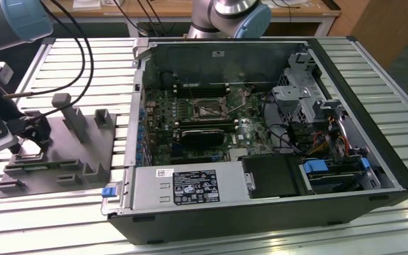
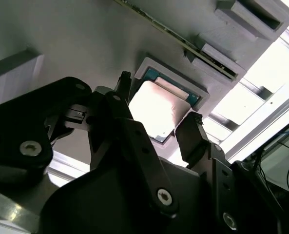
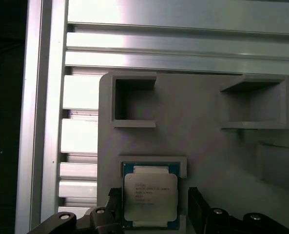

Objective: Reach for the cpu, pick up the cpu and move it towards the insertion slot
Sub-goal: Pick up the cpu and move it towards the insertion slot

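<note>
Stood with tool (image 2: 158, 100) apart astride the chip (image 3: 149, 196) in its grey holder (image 3: 202, 146); judged best squared to both edges; not yet closed.

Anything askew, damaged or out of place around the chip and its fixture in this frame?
Nothing stands out. The square silvery metal-topped cpu lies flat and square in its recess on the grey plastic fixture, with the black tool open astride it.
</note>
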You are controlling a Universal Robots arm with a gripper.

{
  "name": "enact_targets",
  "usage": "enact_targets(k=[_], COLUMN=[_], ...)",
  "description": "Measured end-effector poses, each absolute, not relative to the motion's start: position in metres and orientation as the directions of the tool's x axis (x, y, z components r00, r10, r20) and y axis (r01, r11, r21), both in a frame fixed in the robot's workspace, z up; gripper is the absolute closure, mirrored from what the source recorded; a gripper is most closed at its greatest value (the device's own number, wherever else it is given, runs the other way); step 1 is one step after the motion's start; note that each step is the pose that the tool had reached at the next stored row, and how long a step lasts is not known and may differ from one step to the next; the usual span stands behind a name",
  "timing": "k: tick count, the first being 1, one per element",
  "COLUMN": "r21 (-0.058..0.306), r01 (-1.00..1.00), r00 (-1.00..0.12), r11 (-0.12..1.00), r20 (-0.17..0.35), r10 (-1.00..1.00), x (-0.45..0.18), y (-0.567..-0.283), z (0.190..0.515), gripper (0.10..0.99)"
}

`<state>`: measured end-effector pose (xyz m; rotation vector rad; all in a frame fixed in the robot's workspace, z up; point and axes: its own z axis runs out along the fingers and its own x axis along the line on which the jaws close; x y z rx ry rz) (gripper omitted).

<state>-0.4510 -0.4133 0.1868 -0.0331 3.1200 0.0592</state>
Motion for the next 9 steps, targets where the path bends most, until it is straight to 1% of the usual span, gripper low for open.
enact_targets(k=[3, 4, 9], r21=[0.038, 0.038, 0.038], r01=[-0.022, -0.021, -0.022], r00=[-1.000, -1.000, -1.000], r11=[0.999, 0.999, 0.999], r20=[-0.021, -0.021, -0.021], r10=[-0.021, -0.021, -0.021], x=[-0.451, -0.458, -0.458], y=[-0.412, -0.394, -0.394], z=[0.185, 0.185, 0.208], gripper=[0.439, 0.439, 0.439])
